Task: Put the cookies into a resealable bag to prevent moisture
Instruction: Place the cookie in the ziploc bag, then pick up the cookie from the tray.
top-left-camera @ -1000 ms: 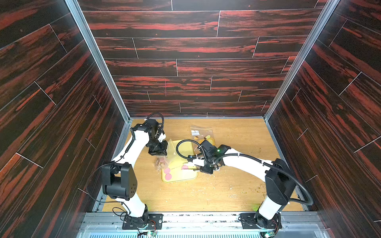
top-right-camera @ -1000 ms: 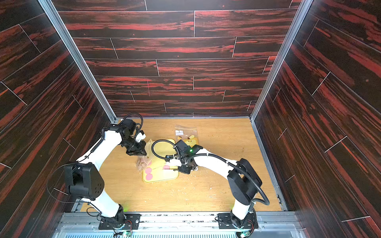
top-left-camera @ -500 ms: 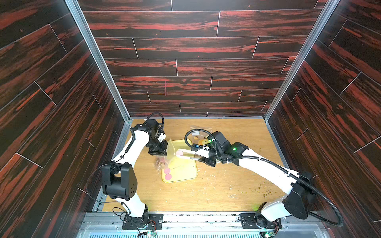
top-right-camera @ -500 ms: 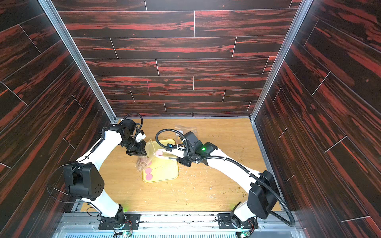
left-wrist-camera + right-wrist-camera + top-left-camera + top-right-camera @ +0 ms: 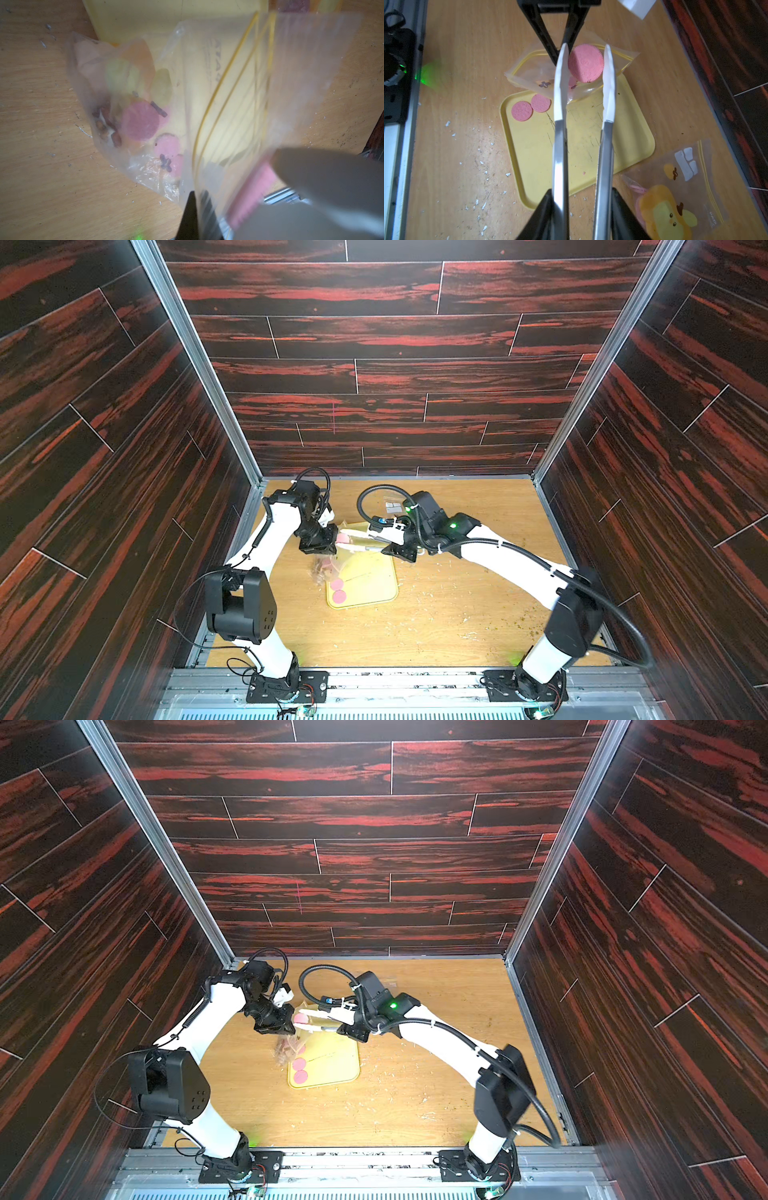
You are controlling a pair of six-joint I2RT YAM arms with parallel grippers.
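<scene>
The left gripper (image 5: 322, 542) is clamped tight on the rim of a clear resealable plastic bag with yellow zip lines (image 5: 239, 83). It holds the bag's mouth up and open above the far left corner of a yellow plastic tray (image 5: 374, 591). The bag's lower end sags onto the wooden worktop (image 5: 457, 614) just beside that corner. In the left wrist view, several pink cookies inside the bag (image 5: 140, 121) show through the film at its bottom, among printed figures.

The right gripper (image 5: 339, 539) reaches in from the right with long, narrow, white-tipped fingers (image 5: 609, 68) set at a middling width. A pink round cookie (image 5: 586, 66) stands between the tips with its edges against both of them. It is in the air at the bag's open mouth, level with the zip lines.

Two more pink cookies (image 5: 521, 111) lie flat on the tray by its left edge, close to the near left corner. They touch each other and sit just below the hanging bag.

The tray lies a little left of the worktop's middle. A second clear bag printed with a yellow duck (image 5: 675, 197) lies flat towards the far edge of the worktop, just beside the tray's far right corner; pink shapes show through it. White crumbs (image 5: 432, 597) are scattered over the worktop along the tray's near and right sides.
</scene>
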